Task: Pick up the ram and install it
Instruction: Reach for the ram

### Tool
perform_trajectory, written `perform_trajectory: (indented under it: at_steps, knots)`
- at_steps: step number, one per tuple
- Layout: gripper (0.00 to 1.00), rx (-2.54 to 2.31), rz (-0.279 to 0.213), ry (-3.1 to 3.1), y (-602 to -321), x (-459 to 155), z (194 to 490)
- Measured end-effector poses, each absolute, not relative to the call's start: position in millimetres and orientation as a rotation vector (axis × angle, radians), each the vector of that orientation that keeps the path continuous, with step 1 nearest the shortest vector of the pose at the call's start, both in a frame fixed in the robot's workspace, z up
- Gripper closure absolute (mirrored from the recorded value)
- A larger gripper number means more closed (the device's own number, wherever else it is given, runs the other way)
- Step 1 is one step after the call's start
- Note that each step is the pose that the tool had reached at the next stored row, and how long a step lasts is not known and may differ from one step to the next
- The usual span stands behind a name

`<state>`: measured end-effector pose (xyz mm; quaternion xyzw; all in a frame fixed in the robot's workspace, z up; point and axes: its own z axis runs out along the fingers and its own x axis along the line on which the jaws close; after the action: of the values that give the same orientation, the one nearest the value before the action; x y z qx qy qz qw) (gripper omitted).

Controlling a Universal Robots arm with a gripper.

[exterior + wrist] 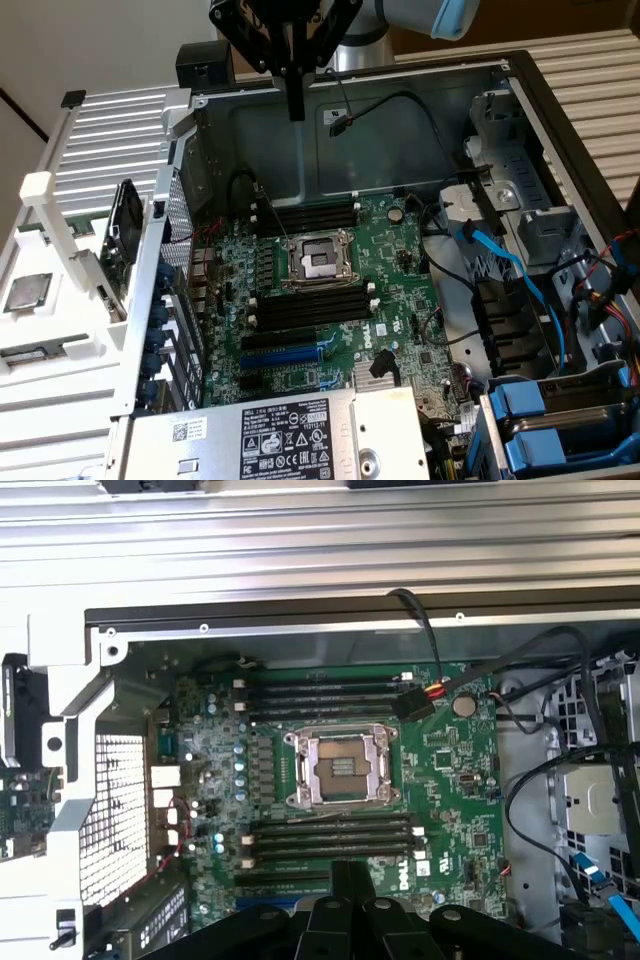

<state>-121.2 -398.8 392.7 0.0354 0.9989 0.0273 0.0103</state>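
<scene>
- Case (pixel 400 130): open; memory slots (pixel 310 300) inside look unfilled.
- Gripper (pixel 295 112): over the case's edge, fingers apparently pressed together on nothing.
- Ram (pixel 35 350): probably the thin strip on the white fixture (pixel 60 395) outside the case; unconfirmed.
- Risk: the loose cable (pixel 425 115) inside the case snags the stick, or a tilted stick jams in its slot.

The CPU socket (pixel 318 262) sits on the motherboard (pixel 402 272) between two banks of memory slots (pixel 308 215).
</scene>
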Motion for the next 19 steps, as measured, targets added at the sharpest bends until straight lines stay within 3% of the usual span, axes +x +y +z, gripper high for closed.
perform_trajectory:
  at_steps: [11, 19]
  knots:
    - [0.89, 0.111, 0.097, 3.118, -398.8, -121.3, 397.2]
    - [0.89, 0.111, 0.169, 3.117, -398.8, -121.4, 402.5]
